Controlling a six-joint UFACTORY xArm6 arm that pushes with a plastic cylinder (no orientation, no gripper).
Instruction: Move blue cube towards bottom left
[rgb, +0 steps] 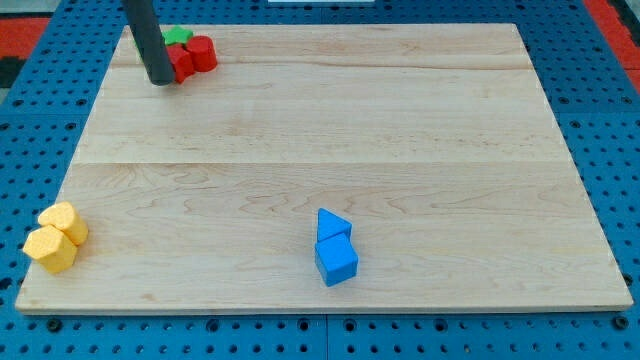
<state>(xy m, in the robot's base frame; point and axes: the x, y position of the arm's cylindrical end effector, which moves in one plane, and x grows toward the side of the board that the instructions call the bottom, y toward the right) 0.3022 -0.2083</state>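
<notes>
The blue cube (336, 262) sits near the view's bottom, a little right of centre, on the wooden board (330, 130). A blue triangular block (332, 225) touches its upper side. My tip (160, 79) is far away at the view's top left, touching the left side of a red block (181, 64). The rod rises from there out of the top of the view.
A second red block (203, 52) and a green block (178, 36) cluster by my tip at the top left. Two yellow blocks (63, 220) (50, 248) sit together at the bottom left corner. A blue pegboard (600, 120) surrounds the board.
</notes>
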